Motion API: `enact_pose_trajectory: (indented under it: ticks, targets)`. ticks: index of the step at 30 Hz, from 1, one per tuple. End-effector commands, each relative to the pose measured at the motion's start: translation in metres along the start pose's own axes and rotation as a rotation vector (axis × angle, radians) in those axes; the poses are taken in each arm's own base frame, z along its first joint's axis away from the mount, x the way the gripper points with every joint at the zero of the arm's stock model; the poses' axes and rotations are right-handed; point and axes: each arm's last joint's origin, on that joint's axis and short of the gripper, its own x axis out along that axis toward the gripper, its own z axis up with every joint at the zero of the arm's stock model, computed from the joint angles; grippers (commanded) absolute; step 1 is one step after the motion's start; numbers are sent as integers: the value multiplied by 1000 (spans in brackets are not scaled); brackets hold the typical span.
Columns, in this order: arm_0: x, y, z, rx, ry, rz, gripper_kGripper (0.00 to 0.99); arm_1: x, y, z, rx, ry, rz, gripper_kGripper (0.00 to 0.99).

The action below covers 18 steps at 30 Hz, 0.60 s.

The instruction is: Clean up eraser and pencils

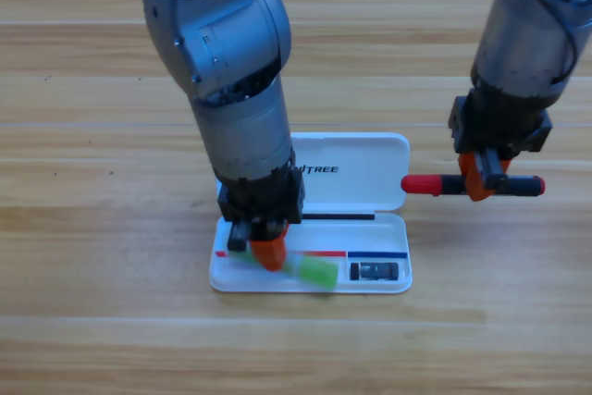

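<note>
At lower centre, the green-and-whitish pencil [310, 271] is just being let go by the left gripper [266, 252] inside the open white plastic case [370, 173]. The small black eraser [374, 271] lies in the case's lower right. Right of the case, the black red-capped pencil [435, 185] is clamped level by the right gripper [481, 179] above the wooden table [92, 228].

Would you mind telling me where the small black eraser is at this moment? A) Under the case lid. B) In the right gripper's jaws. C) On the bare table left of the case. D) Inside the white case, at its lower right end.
D: the eraser lies in the white case, at the lower right end of its tray, apart from the left gripper and the right gripper.
</note>
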Motion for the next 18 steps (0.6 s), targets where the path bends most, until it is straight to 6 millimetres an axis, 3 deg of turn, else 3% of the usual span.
enact_pose_trajectory:
  ticks: [1, 3, 12, 15, 18]
  targets:
    - [19, -8, 2, 19, 47, -40, 888, 32, 0, 17, -23, 56, 61, 0]
    - [20, -8, 2, 17, 49, -39, 937, 33, -1, 19, -24, 55, 60, 0]
    - [8, -10, -1, 19, 37, -27, 990, 32, 1, 33, -33, 35, 45, 0]
    - [-13, -16, -9, 19, 20, -11, 990, 35, 2, 45, -47, 32, 44, 0]
    - [-50, -21, -28, 0, -14, 26, 990, 41, 1, 59, -51, 31, 42, 0]
